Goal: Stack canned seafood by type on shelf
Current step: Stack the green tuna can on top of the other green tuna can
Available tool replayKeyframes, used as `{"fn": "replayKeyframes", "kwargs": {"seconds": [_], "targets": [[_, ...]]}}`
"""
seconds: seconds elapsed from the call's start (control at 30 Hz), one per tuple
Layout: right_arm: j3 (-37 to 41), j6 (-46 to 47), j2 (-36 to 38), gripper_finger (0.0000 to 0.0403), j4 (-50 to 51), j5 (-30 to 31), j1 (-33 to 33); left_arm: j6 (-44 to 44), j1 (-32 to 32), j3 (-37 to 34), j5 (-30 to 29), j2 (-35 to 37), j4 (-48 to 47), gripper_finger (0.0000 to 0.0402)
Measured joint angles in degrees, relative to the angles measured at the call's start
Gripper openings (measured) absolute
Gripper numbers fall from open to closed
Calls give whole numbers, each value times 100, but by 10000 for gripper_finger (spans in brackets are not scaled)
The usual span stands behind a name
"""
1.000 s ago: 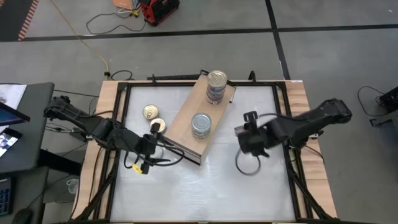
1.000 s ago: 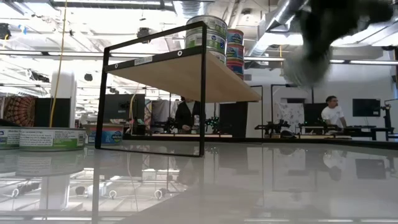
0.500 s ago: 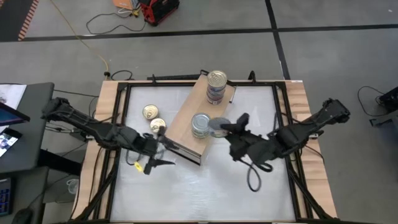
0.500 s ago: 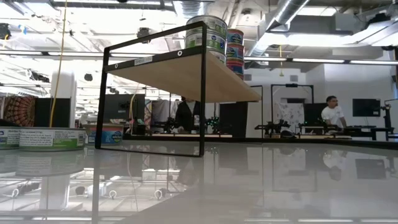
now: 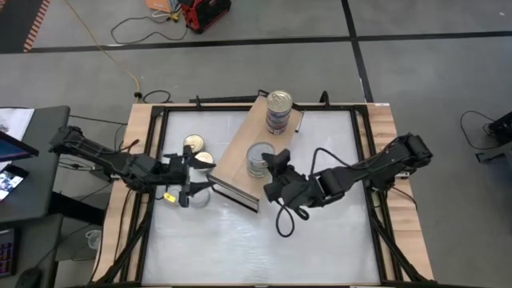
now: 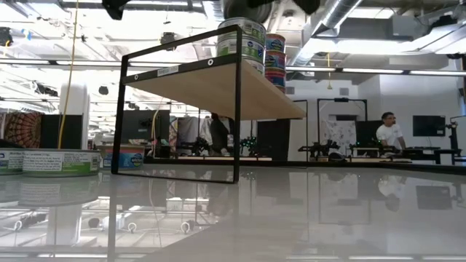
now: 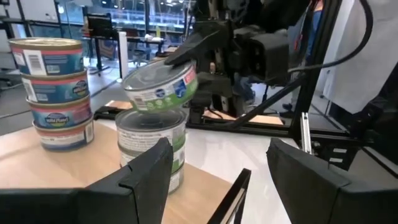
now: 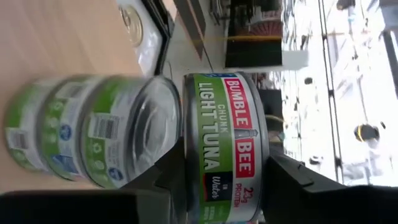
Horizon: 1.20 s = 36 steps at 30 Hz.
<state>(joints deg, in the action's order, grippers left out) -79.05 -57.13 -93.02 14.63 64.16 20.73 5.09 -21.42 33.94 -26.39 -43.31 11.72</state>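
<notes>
High view first: I see the shelf (image 5: pixel 254 162) lying diagonally on the white tabletop (image 5: pixel 264 240), carrying a tall stack of blue-labelled tins (image 5: pixel 278 111) at its far end and a green-labelled stack (image 5: pixel 258 158) nearer the middle. Two gold-lidded tins (image 5: pixel 196 152) sit on the tabletop just beside the shelf. My right gripper (image 5: pixel 276 166) reaches over the shelf, right at the green-labelled stack. My left gripper (image 5: pixel 190 178) hangs over the tabletop beside the gold-lidded tins, fingers spread apart with nothing between them.

Low view: both stacks show on the shelf top, and flat tins (image 6: pixel 60 161) rest on the tabletop right beside it; people stand in the room behind.

Left wrist view: the right gripper (image 7: pixel 180 62) holds a tuna tin (image 7: pixel 160 86) tilted, just above the green-labelled stack (image 7: pixel 151 148); the blue-labelled stack (image 7: pixel 57 92) stands near it.

Right wrist view: the dark fingers (image 8: pixel 169 177) are clamped on a Bumble Bee light tuna tin, next to the stack's silver lid.
</notes>
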Motion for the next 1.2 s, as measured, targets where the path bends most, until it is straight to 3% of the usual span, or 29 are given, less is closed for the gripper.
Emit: {"fn": "replayKeyframes", "kwargs": {"seconds": [0.37, 0.6, 0.8, 1.2], "targets": [[-2, 420, 7, 229, -8, -343, -70, 60, 1, -34, 74, -136, 229, 248], [-143, 994, 5, 233, 699, -480, -85, 125, 1, -35, 74, -127, 235, 248], [-550, 1515, 7, 233, 1366, -1327, -115, 139, 1, -35, 75, -126, 235, 248], [-571, 1378, -191, 233, 850, -1905, -324, -27, 1, 0, 214, -126, 252, 248]]}}
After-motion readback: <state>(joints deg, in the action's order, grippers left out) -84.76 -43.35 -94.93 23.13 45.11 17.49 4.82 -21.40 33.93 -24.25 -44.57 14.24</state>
